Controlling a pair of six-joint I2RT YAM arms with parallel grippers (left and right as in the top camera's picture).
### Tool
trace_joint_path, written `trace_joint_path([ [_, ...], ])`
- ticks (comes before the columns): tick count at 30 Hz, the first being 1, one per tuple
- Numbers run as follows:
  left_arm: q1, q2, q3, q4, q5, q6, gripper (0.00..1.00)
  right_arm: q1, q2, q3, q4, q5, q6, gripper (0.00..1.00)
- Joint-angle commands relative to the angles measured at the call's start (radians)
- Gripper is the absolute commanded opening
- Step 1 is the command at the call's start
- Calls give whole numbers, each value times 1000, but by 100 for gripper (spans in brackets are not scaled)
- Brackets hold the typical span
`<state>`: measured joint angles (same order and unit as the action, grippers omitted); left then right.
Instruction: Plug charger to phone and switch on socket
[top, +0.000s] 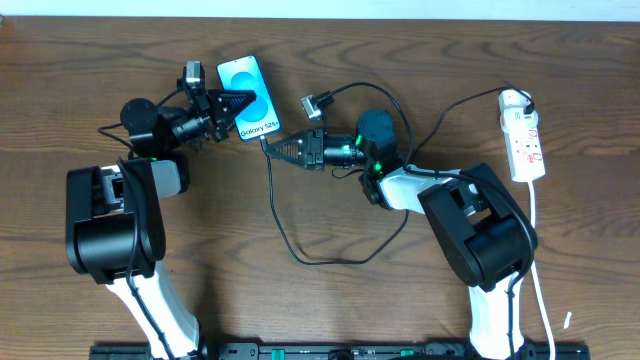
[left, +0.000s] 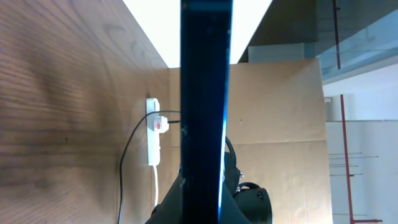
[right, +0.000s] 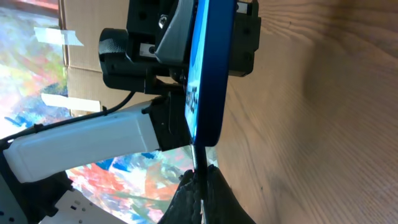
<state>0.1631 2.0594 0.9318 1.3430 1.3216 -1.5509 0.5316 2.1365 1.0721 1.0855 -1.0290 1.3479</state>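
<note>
- Brown wood-grain desk (top: 330, 310) fills the overhead view, and both my black-and-white arms (top: 110, 215) reach in from its near edge.
- My left claw (top: 245, 103) is clamped tight on the phone (top: 243, 75), gripping it from its left side. Nothing else is in that grip.
- The phone is toward the far left of the desk, with its light blue screen facing up and "Galaxy S25" readable. From my left wrist I see it only edge-on, as a dark upright bar. It is raised off the wood.
- The socket (top: 523, 135), white with red marks, lies well apart from the phone at the far right. Its white lead (top: 540, 250) runs back toward the near edge.
- The charger (top: 345, 263) loops in a thin black curve across the middle of the desk, between my two arms.
- My right claw (top: 272, 147) is pinched closed on the charger's free end, just beside the phone's bottom edge.
- The small connector (right: 199, 157) meets that bottom edge in my right wrist view. I cannot tell whether it is fully seated.
</note>
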Motion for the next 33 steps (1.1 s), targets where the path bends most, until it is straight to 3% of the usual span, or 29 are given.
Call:
trace_joint_path([
  [1, -1, -13, 14, 13, 61, 37, 7, -6, 4, 6, 4, 86, 3, 1],
  [16, -3, -13, 14, 13, 94, 65, 7, -6, 4, 7, 6, 143, 0, 1],
  [33, -13, -13, 14, 13, 84, 5, 7, 10, 4, 7, 31, 140, -100, 1],
])
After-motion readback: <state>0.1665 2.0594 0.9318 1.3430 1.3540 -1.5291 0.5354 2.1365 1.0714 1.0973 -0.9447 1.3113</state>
